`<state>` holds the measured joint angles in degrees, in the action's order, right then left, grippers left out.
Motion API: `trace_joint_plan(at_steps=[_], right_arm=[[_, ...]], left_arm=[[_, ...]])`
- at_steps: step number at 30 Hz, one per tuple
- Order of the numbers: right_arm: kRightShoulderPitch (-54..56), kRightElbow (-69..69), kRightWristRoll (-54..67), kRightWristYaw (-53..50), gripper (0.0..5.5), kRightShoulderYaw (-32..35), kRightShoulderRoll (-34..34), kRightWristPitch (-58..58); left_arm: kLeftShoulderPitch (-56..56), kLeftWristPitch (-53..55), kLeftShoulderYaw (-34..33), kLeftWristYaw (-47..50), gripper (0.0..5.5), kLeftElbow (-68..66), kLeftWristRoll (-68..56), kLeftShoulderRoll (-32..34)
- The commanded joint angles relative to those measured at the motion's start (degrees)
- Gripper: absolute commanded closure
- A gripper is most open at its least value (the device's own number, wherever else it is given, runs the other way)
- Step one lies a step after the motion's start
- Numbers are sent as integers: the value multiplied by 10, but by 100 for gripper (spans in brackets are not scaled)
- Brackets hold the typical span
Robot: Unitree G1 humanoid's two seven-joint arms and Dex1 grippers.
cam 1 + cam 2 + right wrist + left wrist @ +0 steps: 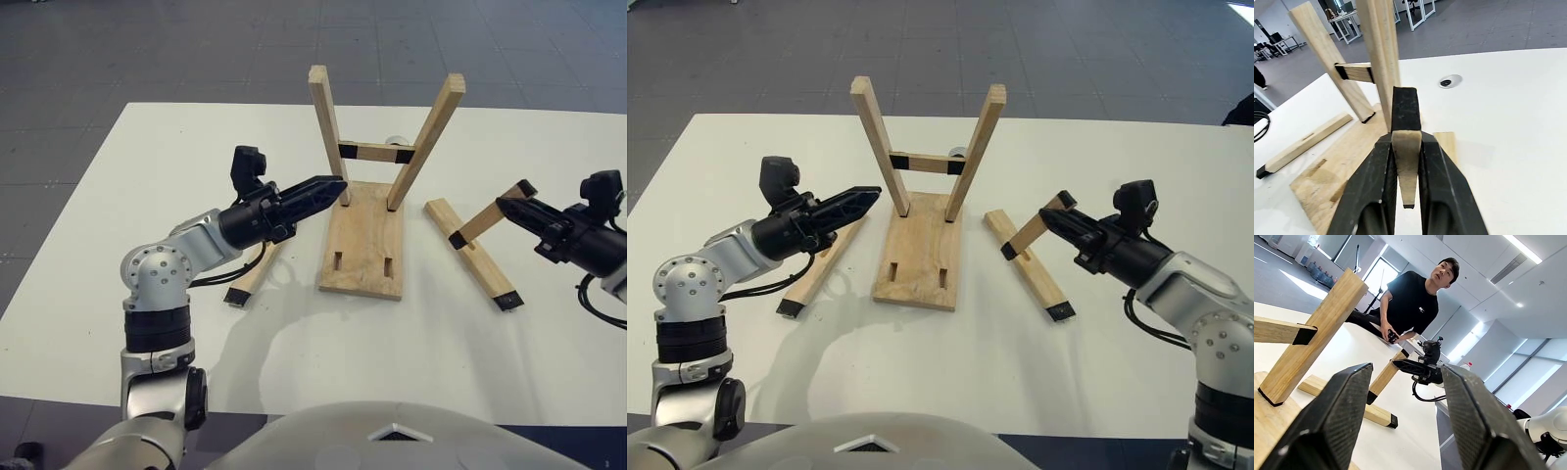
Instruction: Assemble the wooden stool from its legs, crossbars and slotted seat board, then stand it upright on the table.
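Where the left gripper (335,186) hovers: we find it over the left edge of the seat board (362,245), its tip just beside the foot of the nearer upright leg; the right eye view shows a narrow gap between them.
Left gripper, opening: its fingers (1334,421) stand wide apart in the left wrist view, and we see nothing held between them.
Right gripper (1050,212): clamped tight on the raised end of a loose crossbar (1032,232), which we see pinched between both fingers in the right wrist view.
Loose crossbar: it slants down from the grip to its free black end above a second leg (1031,266), which lies flat on the table (98,294) just right of the seat board.
Seat board: flat on the table between the two grippers, close to the left one; the second leg lies between it and the right one.
Upright legs (328,127): two stand in the board's far end, leaning apart toward the top, tied by a fixed crossbar (372,152) with black ends.
Slots (337,260): we count two open ones at the board's near end.
Loose leg (253,274): flat on the table beneath the left arm, just left of the board, its black cap toward us.
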<state>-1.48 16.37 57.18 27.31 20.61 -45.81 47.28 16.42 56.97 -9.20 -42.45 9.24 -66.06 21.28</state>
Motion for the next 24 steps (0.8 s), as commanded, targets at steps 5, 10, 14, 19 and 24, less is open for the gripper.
trace_joint_plan(at_steps=[5, 10, 14, 19, 24], right_arm=[[45, -52, -109, 19, 510, -56, 17, -36], [38, -59, -139, 33, 510, -58, 22, -38], [22, -56, -164, 40, 510, -71, 24, -33], [-13, -27, -222, 13, 510, -126, 46, -44], [-43, -15, -251, 4, 510, -145, 66, -61]], left_arm=[[-8, 1, 6, 4, 289, 9, 9, 7], [-13, -1, 10, 6, 289, 14, 10, 5], [-14, -2, 11, 6, 289, 14, 13, 5], [-14, -4, 12, 5, 289, 13, 19, 2], [-17, -4, 15, 4, 289, 16, 21, 4]])
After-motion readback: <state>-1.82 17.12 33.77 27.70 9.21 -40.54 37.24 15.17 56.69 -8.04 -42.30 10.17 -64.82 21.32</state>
